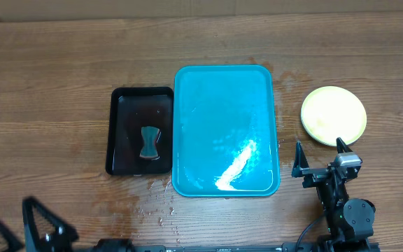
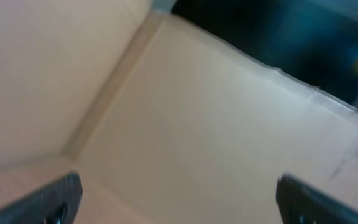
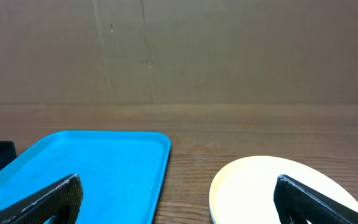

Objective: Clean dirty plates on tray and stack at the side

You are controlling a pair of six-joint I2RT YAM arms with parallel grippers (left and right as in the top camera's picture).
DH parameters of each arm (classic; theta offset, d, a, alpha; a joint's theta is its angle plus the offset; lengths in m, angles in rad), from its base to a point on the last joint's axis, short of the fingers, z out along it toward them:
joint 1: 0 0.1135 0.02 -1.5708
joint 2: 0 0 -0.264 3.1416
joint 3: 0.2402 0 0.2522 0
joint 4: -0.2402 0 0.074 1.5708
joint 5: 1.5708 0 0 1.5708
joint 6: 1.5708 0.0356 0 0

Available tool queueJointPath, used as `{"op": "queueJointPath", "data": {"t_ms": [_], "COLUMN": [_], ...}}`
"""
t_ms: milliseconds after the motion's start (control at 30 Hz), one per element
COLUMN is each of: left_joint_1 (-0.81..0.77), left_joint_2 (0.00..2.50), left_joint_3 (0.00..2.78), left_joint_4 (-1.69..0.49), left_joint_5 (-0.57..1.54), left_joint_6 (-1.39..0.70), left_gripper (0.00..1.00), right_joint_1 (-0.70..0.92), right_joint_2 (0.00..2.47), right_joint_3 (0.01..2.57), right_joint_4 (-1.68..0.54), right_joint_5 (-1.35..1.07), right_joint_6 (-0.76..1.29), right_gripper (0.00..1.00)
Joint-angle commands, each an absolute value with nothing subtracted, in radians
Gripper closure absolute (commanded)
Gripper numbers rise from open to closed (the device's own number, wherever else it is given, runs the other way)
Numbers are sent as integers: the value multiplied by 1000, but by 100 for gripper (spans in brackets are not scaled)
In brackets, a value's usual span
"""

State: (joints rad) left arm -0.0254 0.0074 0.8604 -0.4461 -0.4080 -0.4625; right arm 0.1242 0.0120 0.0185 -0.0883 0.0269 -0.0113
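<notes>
The teal-blue tray [image 1: 226, 131] lies mid-table with no plates on it, its surface wet and shiny; it also shows in the right wrist view [image 3: 92, 168]. A yellow-green plate [image 1: 333, 115] sits on the table right of the tray, seen too in the right wrist view [image 3: 260, 186]. I cannot tell whether other plates lie under it. My right gripper [image 1: 320, 155] is open and empty, just in front of the plate. My left gripper [image 1: 19, 224] is open and empty at the front left corner; its wrist view [image 2: 179, 199] shows mostly beige cardboard.
A smaller black tray [image 1: 140, 131] lies left of the teal tray with a grey-blue sponge [image 1: 150, 142] in it. Water drops [image 1: 156, 206] dot the wood in front of the trays. A cardboard wall [image 3: 179, 50] stands behind the table.
</notes>
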Motion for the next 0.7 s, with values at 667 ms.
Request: {"op": "queueJointPath", "data": {"t_ms": [667], "left_joint_1": [-20], "left_joint_2": [4], "left_joint_3": [5], "left_joint_4": [372], "left_joint_5": [-189], "left_joint_6": [-445], "left_gripper": [0], "right_joint_1": [120], "right_joint_2": [4], "right_joint_3": [8], "right_joint_4": [-82], "right_joint_5": [33], "right_joint_6": [-7], "right_gripper": [0]}}
